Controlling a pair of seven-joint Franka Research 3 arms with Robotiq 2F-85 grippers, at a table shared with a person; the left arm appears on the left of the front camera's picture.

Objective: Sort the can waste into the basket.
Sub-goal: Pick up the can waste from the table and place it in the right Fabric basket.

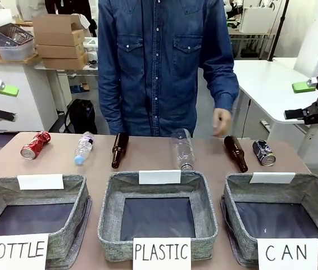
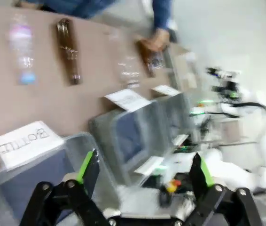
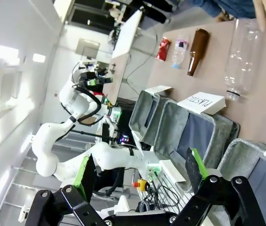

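Observation:
The red can (image 1: 35, 145) lies at the table's far left, and the dark can (image 1: 264, 152) at the far right, just behind the grey CAN basket (image 1: 316, 188). That basket holds nothing. My left gripper (image 1: 7, 103) hangs open in the air off the table's left edge. My right gripper (image 1: 296, 101) is open too, up beyond the right edge. In the blurred left wrist view the open left gripper (image 2: 144, 169) looks across the baskets. From the right wrist, the right gripper (image 3: 138, 169) is open, the CAN basket (image 3: 238, 150) is nearest and the red can (image 3: 163, 48) far off.
A person in a denim shirt stands at the far side, one hand (image 1: 222, 121) low over a brown bottle (image 1: 236, 152). Another brown bottle (image 1: 119, 149) and two clear plastic bottles (image 1: 83, 147) (image 1: 183, 148) lie in the row. The PLASTIC basket (image 1: 114, 191) and BOTTLE basket (image 1: 80, 188) stand in front.

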